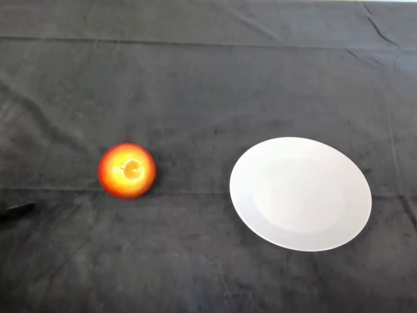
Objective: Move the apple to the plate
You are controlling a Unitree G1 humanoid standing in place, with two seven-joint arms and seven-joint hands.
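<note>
A red and yellow apple [127,170] sits upright on the dark cloth, left of centre, its stem hollow facing up. A white round plate [300,193] lies to its right with nothing on it, a hand's width of cloth between the two. Only a small black tip of my left hand [15,210] pokes in at the view's left edge, low on the cloth and well to the left of the apple, touching nothing. The rest of the hand and the arm lie outside the view.
The dark cloth [208,85] covers the whole table, with creases running across its far part and at the right side.
</note>
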